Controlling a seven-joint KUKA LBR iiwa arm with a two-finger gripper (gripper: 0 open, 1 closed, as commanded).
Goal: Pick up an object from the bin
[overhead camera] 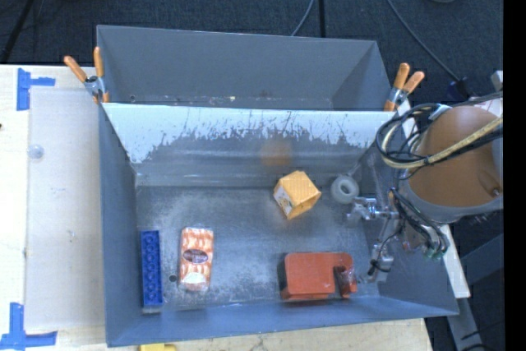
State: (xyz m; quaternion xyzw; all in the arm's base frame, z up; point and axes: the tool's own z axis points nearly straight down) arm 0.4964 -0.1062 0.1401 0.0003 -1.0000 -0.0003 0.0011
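Your gripper (380,259) hangs low in the bin (246,107) on the side where the arm comes in. You cannot tell how far open it is, and you see nothing in its hold. The red block (308,275) lies nearest, just beside the gripper on the side away from the arm. Centre over its shorter width, I'd judge, and descend straight, clear of the wall. It is a flat orange-red slab with a dark piece at the end nearest the gripper.
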